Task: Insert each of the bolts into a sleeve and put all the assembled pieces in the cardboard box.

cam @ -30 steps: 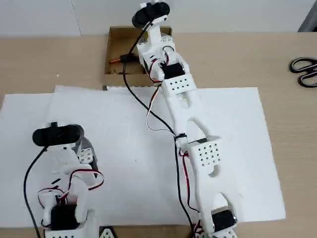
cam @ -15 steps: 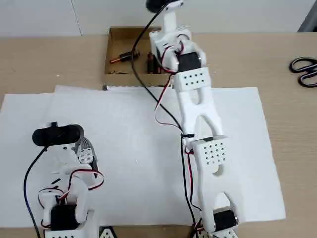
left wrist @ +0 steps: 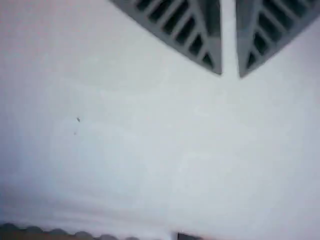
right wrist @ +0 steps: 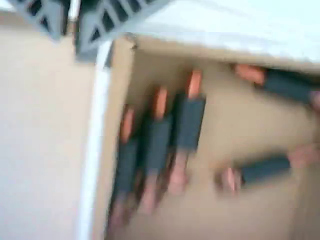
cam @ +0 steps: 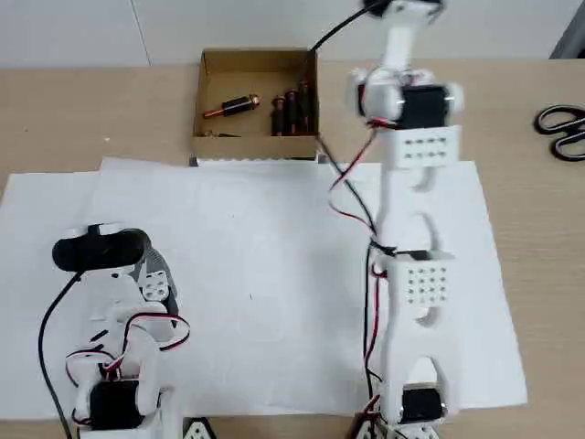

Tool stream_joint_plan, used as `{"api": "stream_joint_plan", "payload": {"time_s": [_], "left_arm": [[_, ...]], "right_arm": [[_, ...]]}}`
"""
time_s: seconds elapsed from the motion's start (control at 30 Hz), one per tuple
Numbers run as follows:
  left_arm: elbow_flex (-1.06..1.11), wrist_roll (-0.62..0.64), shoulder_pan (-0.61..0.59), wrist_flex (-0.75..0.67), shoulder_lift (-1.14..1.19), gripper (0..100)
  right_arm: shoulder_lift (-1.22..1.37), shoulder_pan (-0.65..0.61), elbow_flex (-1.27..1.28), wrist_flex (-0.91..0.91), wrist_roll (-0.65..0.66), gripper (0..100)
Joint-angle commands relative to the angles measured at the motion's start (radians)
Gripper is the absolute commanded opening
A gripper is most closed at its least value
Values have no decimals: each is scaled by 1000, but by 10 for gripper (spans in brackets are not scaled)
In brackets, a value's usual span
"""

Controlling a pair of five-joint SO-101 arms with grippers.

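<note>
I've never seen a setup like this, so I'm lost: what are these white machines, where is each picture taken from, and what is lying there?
They are two small robot arms, the left arm and the right arm, at a table. One picture looks down from above; the other two come from a camera on each wrist, showing the left tool over white paper and the right tool near the cardboard box. In the box lie bolts already inside dark sleeves. A pair of scissors lies off to one side. Both tools are shut, holding nothing.
</note>
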Motion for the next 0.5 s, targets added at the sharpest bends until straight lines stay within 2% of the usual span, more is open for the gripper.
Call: {"api": "stream_joint_plan", "payload": {"time_s": [0.0, 0.3, 0.47], "left_arm": [[-73, -2, -2, 34, -11, 6], [-133, -3, 0, 132, -11, 6], [-159, 0, 0, 135, -11, 6]], "right_arm": [[-151, 21, -37, 16, -11, 2], [-486, -4, -26, 25, 137, 2], [-670, 7, 180, 25, 160, 2]]}}
